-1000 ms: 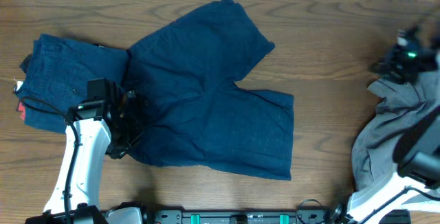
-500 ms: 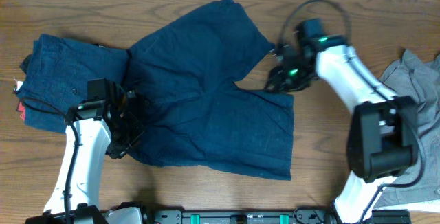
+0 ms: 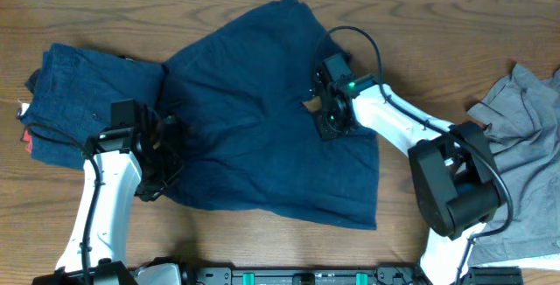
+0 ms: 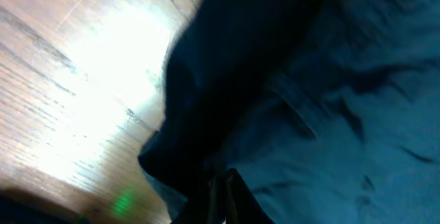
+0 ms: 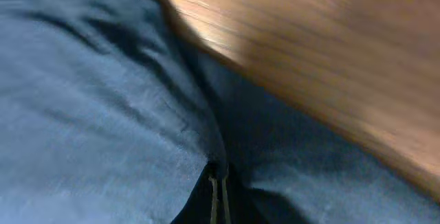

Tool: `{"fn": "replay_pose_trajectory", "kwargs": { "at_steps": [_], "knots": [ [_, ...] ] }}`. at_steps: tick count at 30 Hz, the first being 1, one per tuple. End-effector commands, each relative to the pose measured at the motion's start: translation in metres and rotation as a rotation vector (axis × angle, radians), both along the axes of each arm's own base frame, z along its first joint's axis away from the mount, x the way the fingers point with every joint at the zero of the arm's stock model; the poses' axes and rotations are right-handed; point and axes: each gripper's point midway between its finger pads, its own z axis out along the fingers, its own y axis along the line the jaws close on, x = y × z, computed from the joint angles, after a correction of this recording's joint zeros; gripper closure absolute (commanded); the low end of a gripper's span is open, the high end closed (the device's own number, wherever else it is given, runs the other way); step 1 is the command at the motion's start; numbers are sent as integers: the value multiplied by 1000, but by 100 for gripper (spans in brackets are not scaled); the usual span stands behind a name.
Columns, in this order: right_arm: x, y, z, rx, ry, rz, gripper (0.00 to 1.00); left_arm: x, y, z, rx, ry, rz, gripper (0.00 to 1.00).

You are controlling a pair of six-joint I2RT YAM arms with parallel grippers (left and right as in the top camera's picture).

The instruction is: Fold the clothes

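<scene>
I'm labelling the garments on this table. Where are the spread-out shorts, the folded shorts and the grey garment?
Spread-out shorts [image 3: 254, 136], overhead view, middle of the fabric.
Folded shorts [image 3: 83, 93], overhead view, middle of the top layer.
Grey garment [image 3: 525, 145], overhead view, its upper middle.

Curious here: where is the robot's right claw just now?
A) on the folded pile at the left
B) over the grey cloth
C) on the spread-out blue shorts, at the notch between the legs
C: the right gripper sits on the shorts at the notch between the legs, far from the grey cloth and the folded pile.
</scene>
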Motion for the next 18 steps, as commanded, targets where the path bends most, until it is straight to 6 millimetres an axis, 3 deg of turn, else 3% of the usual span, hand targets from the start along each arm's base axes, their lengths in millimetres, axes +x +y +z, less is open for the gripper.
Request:
{"fn": "replay_pose_trajectory", "kwargs": {
  "at_steps": [1, 10, 13, 16, 18],
  "knots": [
    [10, -48, -10, -197, -49, -173, 99, 9, -3, 3, 9, -35, -13, 94],
    [44, -110, -5, -230, -108, -318, 93, 50, -48, 8, -27, -200, -180, 94],
    [54, -108, 1, -145, -96, -272, 83, 55, -57, 8, -30, -219, -216, 94],
    [58, -107, 15, -120, -86, -272, 62, 53, -60, 7, -31, -211, -225, 94],
    [60, -107, 29, -113, -89, -305, 53, 50, -59, 7, -31, -202, -226, 83]
  ]
}}
